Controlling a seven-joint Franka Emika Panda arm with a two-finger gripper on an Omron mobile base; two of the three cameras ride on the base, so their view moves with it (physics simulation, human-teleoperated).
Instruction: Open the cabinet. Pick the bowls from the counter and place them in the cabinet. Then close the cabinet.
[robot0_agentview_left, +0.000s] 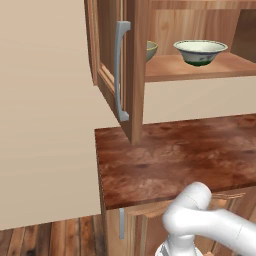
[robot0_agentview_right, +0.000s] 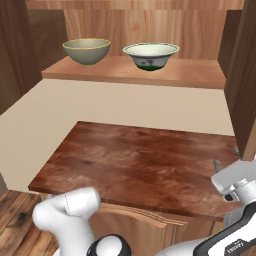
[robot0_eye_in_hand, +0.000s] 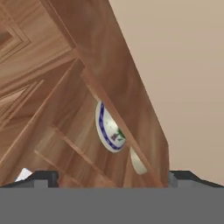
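The cabinet (robot0_agentview_left: 135, 75) hangs open, its left door (robot0_agentview_left: 107, 60) swung out with a long grey handle (robot0_agentview_left: 120, 70). On its shelf (robot0_agentview_right: 190, 72) stand both bowls: the olive-tan one (robot0_agentview_right: 87, 50) (robot0_agentview_left: 151, 49) to the left, the pale white-green one (robot0_agentview_right: 151, 54) (robot0_agentview_left: 200, 51) to the right. My gripper (robot0_agentview_right: 226, 157) is open and holds nothing, low at the counter's right end beside the right door (robot0_agentview_right: 245, 75). In the rolled hand view the gripper (robot0_eye_in_hand: 112, 178) looks up at the white bowl (robot0_eye_in_hand: 109, 129) and the olive one (robot0_eye_in_hand: 138, 161) inside the cabinet.
The dark reddish counter (robot0_agentview_left: 190, 155) (robot0_agentview_right: 140, 160) is bare. Below it is a base cabinet with a short grey handle (robot0_agentview_left: 121, 223). A beige wall (robot0_agentview_left: 45, 125) stands to the left, and wood floor (robot0_agentview_right: 15, 215) shows beneath.
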